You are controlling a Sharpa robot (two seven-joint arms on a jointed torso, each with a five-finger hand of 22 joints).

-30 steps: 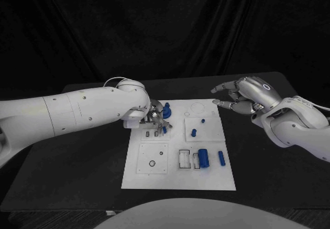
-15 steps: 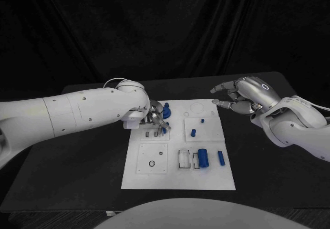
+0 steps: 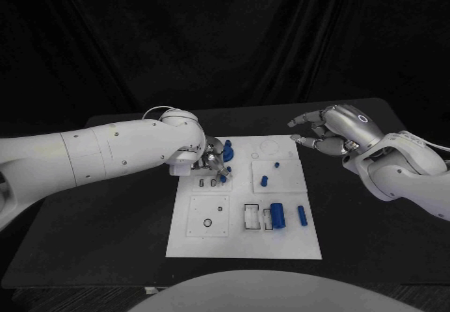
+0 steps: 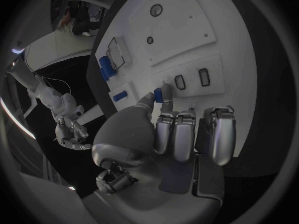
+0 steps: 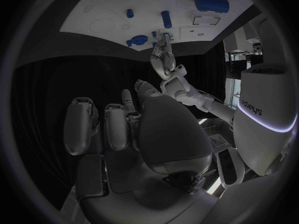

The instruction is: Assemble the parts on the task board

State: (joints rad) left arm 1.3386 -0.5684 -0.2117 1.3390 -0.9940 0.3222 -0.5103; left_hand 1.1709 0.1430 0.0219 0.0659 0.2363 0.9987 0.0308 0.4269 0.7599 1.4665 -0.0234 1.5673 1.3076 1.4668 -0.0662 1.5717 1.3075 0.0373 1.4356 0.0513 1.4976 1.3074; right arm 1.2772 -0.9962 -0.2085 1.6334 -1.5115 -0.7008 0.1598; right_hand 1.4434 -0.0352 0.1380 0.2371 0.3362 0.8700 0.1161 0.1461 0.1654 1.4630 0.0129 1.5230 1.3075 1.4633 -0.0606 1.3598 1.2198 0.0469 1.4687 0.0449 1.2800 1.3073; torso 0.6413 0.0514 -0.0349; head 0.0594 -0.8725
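The white task board (image 3: 246, 242) lies in the middle of the black table. My left hand (image 3: 208, 160) is low over the board's far left part. It pinches a small blue part (image 4: 163, 93) between thumb and a finger, just beside two small rectangular slots (image 4: 181, 81). In the head view that part (image 3: 223, 172) shows at the fingertips. A bigger blue part (image 3: 226, 149) stands right behind the hand. My right hand (image 3: 328, 133) hovers off the board's far right corner, fingers loosely spread, holding nothing.
A thick blue cylinder (image 3: 277, 216) and a slim blue peg (image 3: 302, 216) lie on the board's near right part. Small blue pieces (image 3: 264, 181) sit in the middle right section. Bare black table surrounds the board.
The left hand's fingertips and the small blue part have barely shifted. The right arm has not moved.
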